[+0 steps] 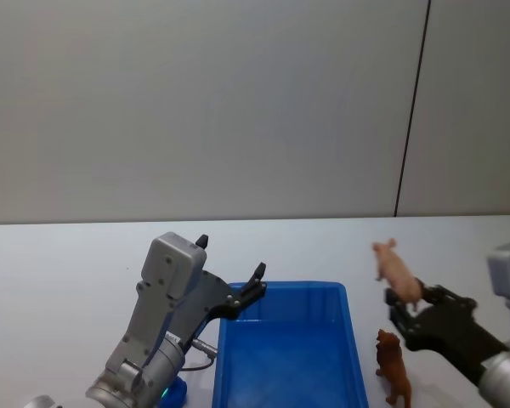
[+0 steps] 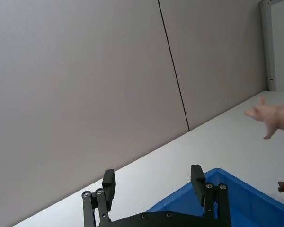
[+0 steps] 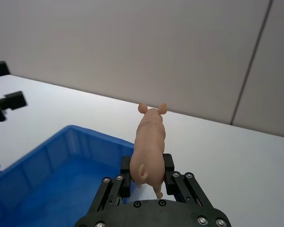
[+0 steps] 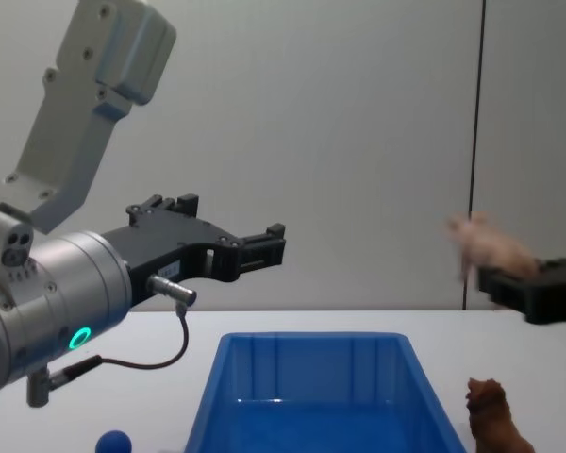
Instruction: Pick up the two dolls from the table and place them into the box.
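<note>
- Table (image 1: 59, 255) carries the box (image 1: 285, 357).
- Left gripper (image 1: 231, 256) gapes, empty, above the box's far left corner.
- Right gripper (image 1: 405, 299) clamps the pink doll (image 1: 395, 265) aloft, right of the box.
- Brown doll (image 1: 393, 365) stands just right of the box.

Bright, even light with faint shadows; the pink doll (image 4: 486, 247) is motion-blurred.

— What sort of place do we have here?
— We take it for a robotics lab: a plain white table (image 1: 59, 255), grey wall panels (image 1: 195, 102) split by a dark seam (image 1: 411, 110), and a grey robot arm (image 4: 66, 283) reaching over it.
</note>
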`<action>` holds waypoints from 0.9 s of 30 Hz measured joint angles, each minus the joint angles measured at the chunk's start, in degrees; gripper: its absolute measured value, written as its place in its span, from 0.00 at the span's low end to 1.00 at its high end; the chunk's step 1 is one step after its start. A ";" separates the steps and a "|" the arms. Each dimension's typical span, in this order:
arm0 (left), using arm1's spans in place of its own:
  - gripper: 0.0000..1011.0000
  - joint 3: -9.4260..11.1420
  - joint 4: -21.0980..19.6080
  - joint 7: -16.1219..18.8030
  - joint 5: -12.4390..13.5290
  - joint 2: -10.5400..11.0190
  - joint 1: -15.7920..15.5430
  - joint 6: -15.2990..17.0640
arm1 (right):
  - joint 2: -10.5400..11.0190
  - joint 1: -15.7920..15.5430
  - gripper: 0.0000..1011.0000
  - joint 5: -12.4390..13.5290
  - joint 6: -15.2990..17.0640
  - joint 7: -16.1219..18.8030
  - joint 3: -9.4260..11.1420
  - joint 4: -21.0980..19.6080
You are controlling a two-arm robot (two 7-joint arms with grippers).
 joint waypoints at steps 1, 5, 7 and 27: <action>0.99 0.00 0.00 0.00 0.00 0.00 0.00 0.00 | -0.57 0.74 0.37 -0.15 0.47 1.08 -0.35 0.37; 0.99 0.00 0.00 0.00 0.00 0.00 0.00 0.00 | -2.18 2.81 0.37 -0.58 1.60 3.53 -1.38 1.71; 0.99 0.00 0.00 0.00 0.00 0.00 0.00 0.00 | -2.96 3.50 0.37 -0.75 2.05 4.43 -1.91 2.44; 0.99 0.00 0.00 0.00 0.00 0.00 0.00 0.00 | -8.57 8.83 0.79 -3.28 5.22 10.43 -6.25 9.38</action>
